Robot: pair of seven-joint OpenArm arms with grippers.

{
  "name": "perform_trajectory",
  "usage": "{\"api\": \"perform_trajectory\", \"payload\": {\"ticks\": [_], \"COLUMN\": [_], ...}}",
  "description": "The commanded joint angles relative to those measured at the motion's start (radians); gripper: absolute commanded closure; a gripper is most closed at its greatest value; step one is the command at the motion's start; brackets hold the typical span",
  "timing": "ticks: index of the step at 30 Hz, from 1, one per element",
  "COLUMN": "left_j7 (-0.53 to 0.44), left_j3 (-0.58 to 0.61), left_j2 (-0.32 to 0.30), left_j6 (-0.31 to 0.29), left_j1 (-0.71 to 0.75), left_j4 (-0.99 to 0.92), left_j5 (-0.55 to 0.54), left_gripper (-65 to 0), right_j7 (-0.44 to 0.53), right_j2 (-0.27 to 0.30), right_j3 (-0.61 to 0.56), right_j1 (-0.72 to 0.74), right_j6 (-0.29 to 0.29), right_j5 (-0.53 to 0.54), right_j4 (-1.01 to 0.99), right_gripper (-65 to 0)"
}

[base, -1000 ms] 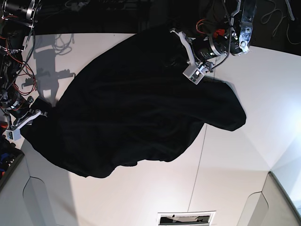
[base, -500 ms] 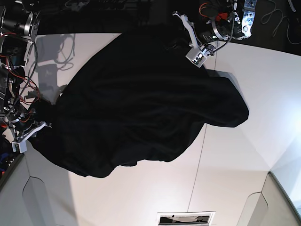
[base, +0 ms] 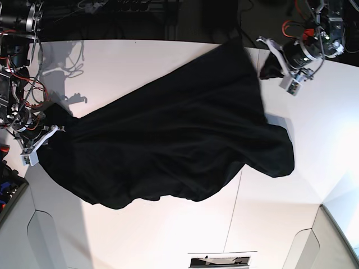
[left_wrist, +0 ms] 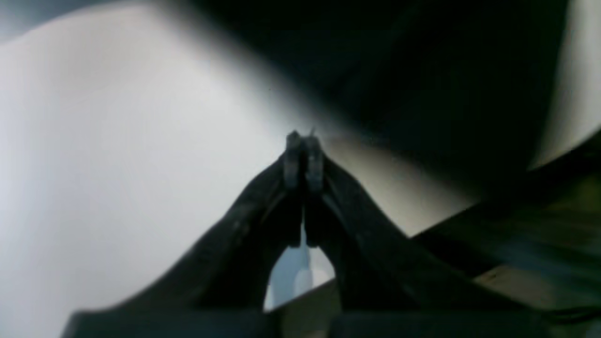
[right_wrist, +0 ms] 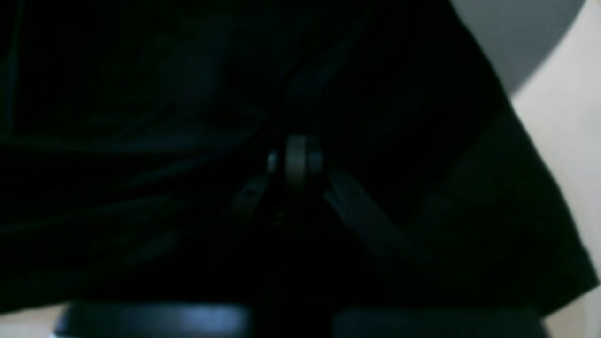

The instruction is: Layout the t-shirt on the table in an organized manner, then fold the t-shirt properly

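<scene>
Black cloth, soft and rumpled with shallow creases, is what you have spread across the large smooth white table [base: 168,235]: the black short-sleeved t-shirt [base: 168,145] lies with its long axis slanting from the table's near-left in the base view up to the far-right edge. You can see no print facing up. Your right gripper [base: 28,158] sits at the shirt's lower-left end, jaws pressed together; its wrist view is filled with dark fabric, so it probably pinches the hem, though the blur leaves that unsure. Your left gripper [base: 293,87] is at the upper-right end, fingers together, over bare table. A thin dark seam [base: 233,218] crosses the table below the shirt.
</scene>
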Motion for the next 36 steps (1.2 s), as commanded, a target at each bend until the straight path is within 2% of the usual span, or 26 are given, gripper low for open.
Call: {"api": "perform_trajectory", "payload": {"ticks": [1,7,12,13,15,18,27,32,36], "left_j7": [-0.021,-0.02,-0.007,-0.007,-0.006,-0.005,-0.015,-0.016,-0.039], "left_j3": [-0.011,-0.019,-0.019,-0.018,-0.013,-0.013,0.002,0.026,0.104], "left_j2": [-0.025,-0.091,-0.097,-0.097,-0.092,-0.066,-0.014,-0.014,-0.014], "left_j6": [0.004,0.027,0.045,0.023,-0.057,-0.064,-0.064,-0.064,-0.041], "left_j1": [-0.008,-0.033,-0.032,-0.032,-0.032,-0.032,-0.039,-0.047,-0.072], "left_j4": [0.014,-0.011,-0.017,-0.017,-0.001,0.044,0.073,0.072,0.058], "left_j5": [-0.019,-0.018,-0.055,-0.074,-0.111,-0.113,-0.14,-0.135,-0.102], "left_gripper": [0.0,0.0,0.0,0.0,0.0,0.0,0.0,0.0,0.0], "right_j7": [-0.028,-0.103,-0.159,-0.179,-0.189,-0.183,-0.184,-0.15,-0.127], "right_j2": [0.019,0.018,0.006,-0.001,-0.013,-0.027,-0.037,-0.04,-0.051], "right_j3": [0.007,0.007,0.006,0.007,0.007,0.022,0.076,0.074,0.074], "right_j1": [-0.004,-0.129,-0.23,-0.246,-0.279,-0.307,-0.285,-0.201,-0.089], "right_j6": [-0.003,-0.003,-0.002,-0.003,-0.003,-0.003,-0.003,-0.003,-0.003], "right_j5": [0.01,0.151,0.219,0.227,0.234,0.234,0.235,0.23,0.192], "right_j4": [0.028,0.187,0.339,0.362,0.402,0.442,0.541,0.497,0.411], "right_gripper": [0.0,0.0,0.0,0.0,0.0,0.0,0.0,0.0,0.0]}}
